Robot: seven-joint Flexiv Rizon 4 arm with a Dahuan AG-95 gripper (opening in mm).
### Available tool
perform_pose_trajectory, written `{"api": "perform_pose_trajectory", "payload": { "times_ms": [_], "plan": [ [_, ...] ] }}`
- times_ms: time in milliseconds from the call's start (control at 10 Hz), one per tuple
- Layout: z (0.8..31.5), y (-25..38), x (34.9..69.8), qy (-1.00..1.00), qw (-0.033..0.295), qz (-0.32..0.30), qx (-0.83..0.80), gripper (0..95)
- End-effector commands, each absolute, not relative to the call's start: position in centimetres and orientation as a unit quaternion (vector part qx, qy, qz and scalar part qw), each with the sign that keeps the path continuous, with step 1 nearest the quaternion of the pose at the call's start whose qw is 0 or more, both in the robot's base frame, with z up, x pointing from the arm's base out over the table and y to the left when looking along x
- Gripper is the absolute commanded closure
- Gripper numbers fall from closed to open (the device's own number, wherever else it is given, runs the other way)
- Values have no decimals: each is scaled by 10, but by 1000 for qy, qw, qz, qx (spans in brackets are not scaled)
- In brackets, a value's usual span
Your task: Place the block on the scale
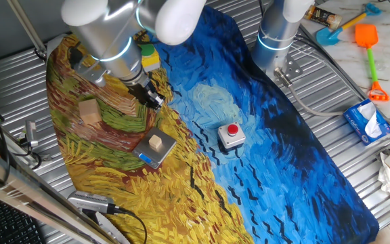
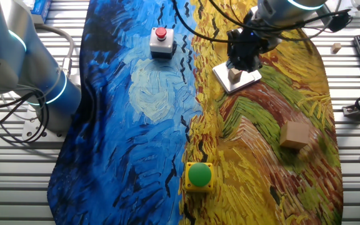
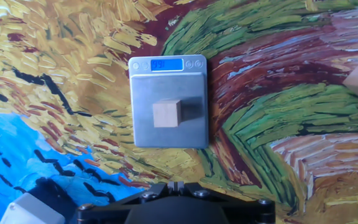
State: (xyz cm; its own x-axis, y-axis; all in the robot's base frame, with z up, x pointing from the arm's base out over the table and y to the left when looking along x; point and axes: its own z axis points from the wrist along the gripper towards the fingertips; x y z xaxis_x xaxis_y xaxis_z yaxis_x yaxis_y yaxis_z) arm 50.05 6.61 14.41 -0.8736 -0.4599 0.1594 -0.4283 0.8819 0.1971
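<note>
The wooden cube (image 3: 166,113) rests on the scale (image 3: 143,134) plate, near the worktop's yellow edge. The gripper (image 1: 153,97) hovers above, apparently empty; the fingers are closed.

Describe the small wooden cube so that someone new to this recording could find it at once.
Start at the painted cloth covering the table and look on its yellow side for the flat silver scale with a lit blue display. The small cube sits near the middle of its plate. The bigger wooden block is larger, darker tan and lies straight on the cloth.
</note>
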Motion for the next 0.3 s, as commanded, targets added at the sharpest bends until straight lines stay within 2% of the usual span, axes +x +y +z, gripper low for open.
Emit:
{"api": "perform_pose_trajectory", "payload": {
  "times_ms": [100, 300],
  "plan": [
    [144, 66, 499, -965, 102, -79, 227, 950],
    [144, 66, 498, -966, 104, -78, 224, 950]
  ]
}}
